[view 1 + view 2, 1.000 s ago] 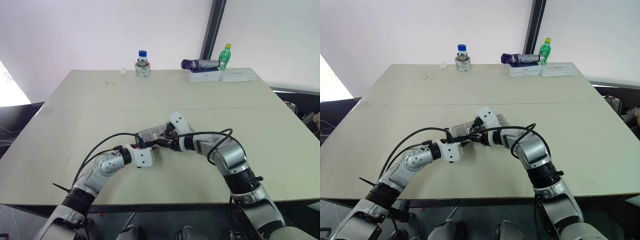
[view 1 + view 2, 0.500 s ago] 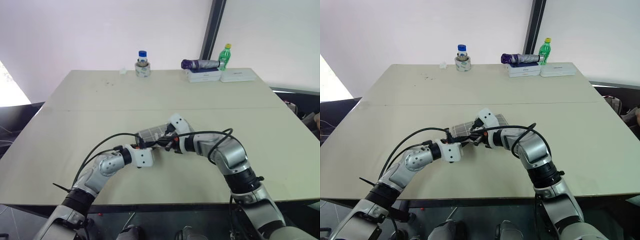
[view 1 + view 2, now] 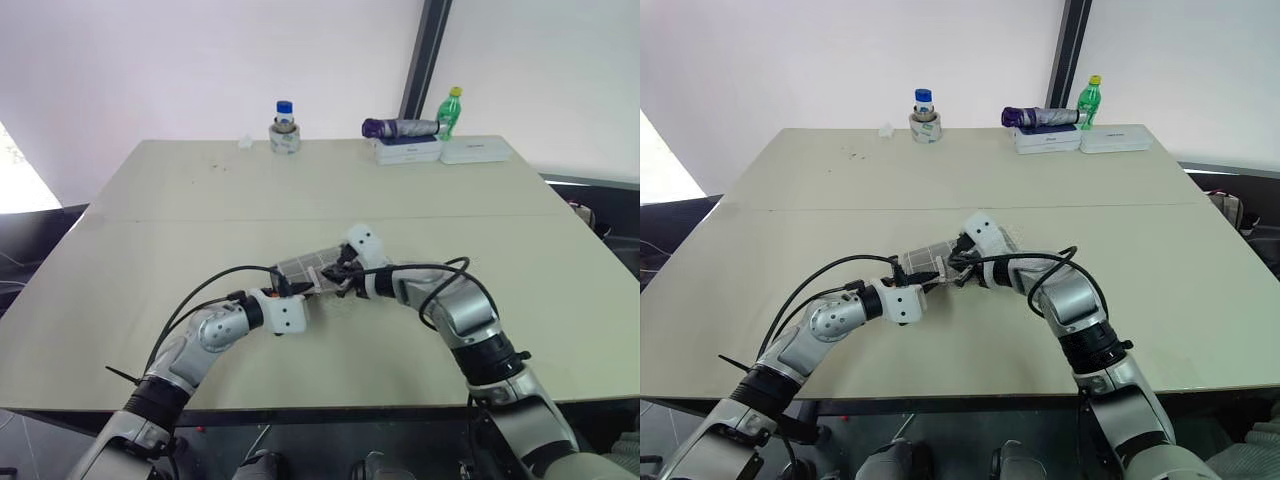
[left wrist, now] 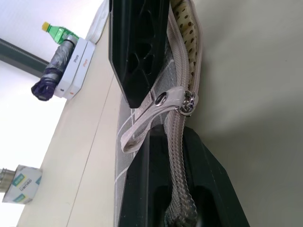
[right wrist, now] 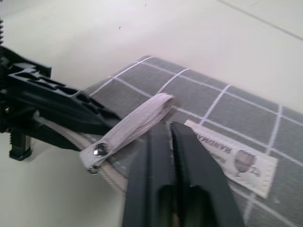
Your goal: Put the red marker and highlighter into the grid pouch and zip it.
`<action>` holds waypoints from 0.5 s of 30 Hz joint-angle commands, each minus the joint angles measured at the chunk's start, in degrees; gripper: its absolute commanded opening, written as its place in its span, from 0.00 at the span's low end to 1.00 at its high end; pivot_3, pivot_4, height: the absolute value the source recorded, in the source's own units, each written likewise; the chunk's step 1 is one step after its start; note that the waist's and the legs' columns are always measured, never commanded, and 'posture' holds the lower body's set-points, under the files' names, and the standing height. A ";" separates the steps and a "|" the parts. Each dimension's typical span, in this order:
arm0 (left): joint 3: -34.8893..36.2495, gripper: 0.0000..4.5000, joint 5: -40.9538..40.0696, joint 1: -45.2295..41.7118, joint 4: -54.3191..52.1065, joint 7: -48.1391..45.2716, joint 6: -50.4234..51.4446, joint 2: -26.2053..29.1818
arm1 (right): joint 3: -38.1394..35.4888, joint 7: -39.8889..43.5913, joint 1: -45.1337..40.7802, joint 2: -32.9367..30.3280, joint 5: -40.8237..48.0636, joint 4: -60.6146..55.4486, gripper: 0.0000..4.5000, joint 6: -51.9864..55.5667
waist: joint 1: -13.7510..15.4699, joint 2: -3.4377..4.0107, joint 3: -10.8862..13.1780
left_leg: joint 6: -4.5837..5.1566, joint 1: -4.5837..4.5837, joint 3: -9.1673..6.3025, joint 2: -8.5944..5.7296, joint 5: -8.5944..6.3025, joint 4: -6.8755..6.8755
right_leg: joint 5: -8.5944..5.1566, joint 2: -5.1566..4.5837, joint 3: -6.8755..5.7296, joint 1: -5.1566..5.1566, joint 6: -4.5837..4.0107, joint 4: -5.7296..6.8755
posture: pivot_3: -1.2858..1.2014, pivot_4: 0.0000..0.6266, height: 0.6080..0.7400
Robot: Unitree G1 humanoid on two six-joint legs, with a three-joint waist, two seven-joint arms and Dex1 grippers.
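Clamping the zipper edge of the grid pouch (image 3: 312, 266), the left gripper (image 3: 296, 291) is fully closed on the fabric, one finger on each side. One grid pouch is lying at the table's (image 3: 150, 220) middle, nearest item of all. The right gripper (image 5: 171, 137) is hovering over the pouch beside its pale pull tab (image 5: 127, 132), fingers nearly together, gripping nothing. One white label (image 5: 234, 159) is showing upside-down print. Beyond the pouch, at the far edge: one blue-capped jar (image 3: 285, 126), two white boxes (image 3: 408, 150), one folded umbrella (image 3: 398, 128), one green bottle (image 3: 453, 108).
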 commanded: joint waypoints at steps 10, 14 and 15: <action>-0.35 0.00 -0.18 -0.61 -0.72 1.04 -0.82 -0.38 | -7.35 -9.11 -5.09 10.66 4.51 0.86 0.66 12.11 | -0.08 0.00 0.00 | -0.01 0.00 0.01 0.03 0.00 -0.06 | 0.00 0.00 0.00 -0.03 0.00 0.00 | 0.52 0.24 1.00; -0.40 0.00 0.24 -0.48 -0.61 1.37 -0.78 -0.42 | -4.26 -9.66 -4.78 9.24 2.28 1.54 0.66 11.40 | 0.07 0.00 0.00 | 0.00 -0.04 0.03 -0.04 0.00 -0.03 | 0.00 -0.09 0.00 -0.03 0.00 -0.02 | 0.52 0.24 1.00; -0.40 0.00 0.34 -0.29 -0.71 1.48 -0.74 -0.38 | -3.43 -9.53 -4.57 8.72 1.81 1.46 0.66 11.28 | 0.03 0.00 0.00 | 0.01 -0.03 0.04 -0.06 -0.01 -0.03 | 0.00 -0.12 0.00 -0.03 0.00 -0.02 | 0.52 0.24 1.00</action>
